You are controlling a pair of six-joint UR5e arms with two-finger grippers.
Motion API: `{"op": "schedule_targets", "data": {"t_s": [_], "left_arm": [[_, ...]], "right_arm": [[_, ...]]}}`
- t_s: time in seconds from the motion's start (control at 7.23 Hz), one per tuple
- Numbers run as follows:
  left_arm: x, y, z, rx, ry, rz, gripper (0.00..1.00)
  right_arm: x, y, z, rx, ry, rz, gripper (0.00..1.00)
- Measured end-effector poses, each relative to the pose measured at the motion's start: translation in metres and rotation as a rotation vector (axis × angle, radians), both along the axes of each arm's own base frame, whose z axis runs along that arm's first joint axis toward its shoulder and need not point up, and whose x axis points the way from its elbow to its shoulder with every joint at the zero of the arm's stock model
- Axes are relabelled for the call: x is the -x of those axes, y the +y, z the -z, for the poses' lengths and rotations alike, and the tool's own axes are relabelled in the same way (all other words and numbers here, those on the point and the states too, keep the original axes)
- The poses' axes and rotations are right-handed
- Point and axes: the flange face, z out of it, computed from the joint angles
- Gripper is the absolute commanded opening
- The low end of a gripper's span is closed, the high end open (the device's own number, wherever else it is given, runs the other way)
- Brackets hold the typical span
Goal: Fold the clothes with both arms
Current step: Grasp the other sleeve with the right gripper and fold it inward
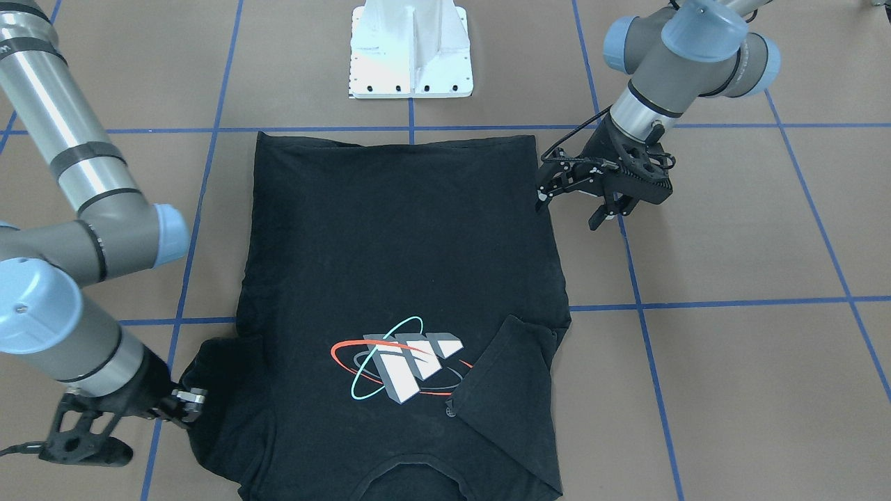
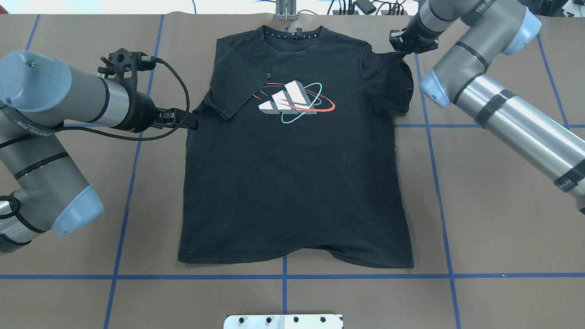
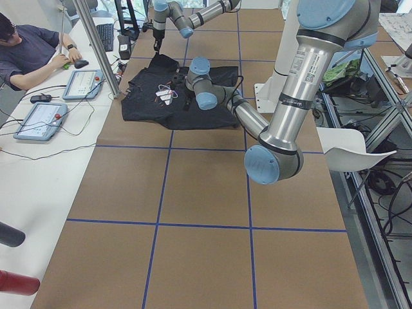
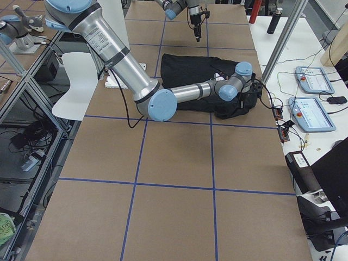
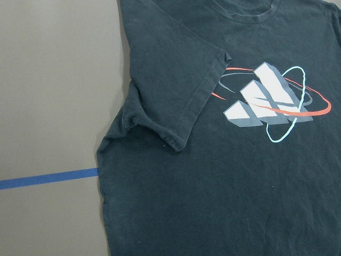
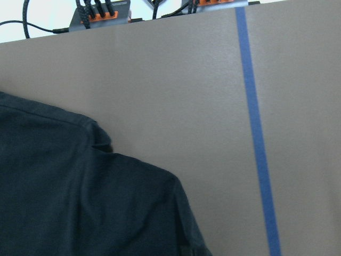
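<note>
Left gripper (image 1: 571, 209) spread open and empty; right gripper (image 1: 189, 403) holding a sleeve.
Black short-sleeved T-shirt (image 2: 292, 183) lies flat, print up, on the brown table with blue tape lines (image 2: 502, 205), hem toward the white bolted pedestal (image 1: 411, 49). One open finger sits just beside the shirt's side edge, below the inward-folded sleeve (image 2: 235, 89), whose corner overlaps the grey-white blocky logo ringed by orange-red and cyan ellipses (image 2: 292, 101). Right gripper's tips meet the bunched opposite sleeve (image 2: 393, 82) at its outer cuff end.
</note>
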Motion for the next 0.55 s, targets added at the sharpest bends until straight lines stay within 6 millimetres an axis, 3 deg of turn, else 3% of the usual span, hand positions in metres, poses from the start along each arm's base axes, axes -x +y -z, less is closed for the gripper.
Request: {"op": "schedule_targets", "data": {"t_s": [0.28,0.55], "left_arm": [[0.0,0.0,0.0,0.0,0.0,0.0,1.0],[0.0,0.0,-0.001,0.0,0.0,0.0,1.0]], "right_arm": [[0.045,0.003,0.058,0.059,0.001,-0.069,0.0],[0.088,0.004,0.09,0.064,0.018,-0.106,0.0]]}}
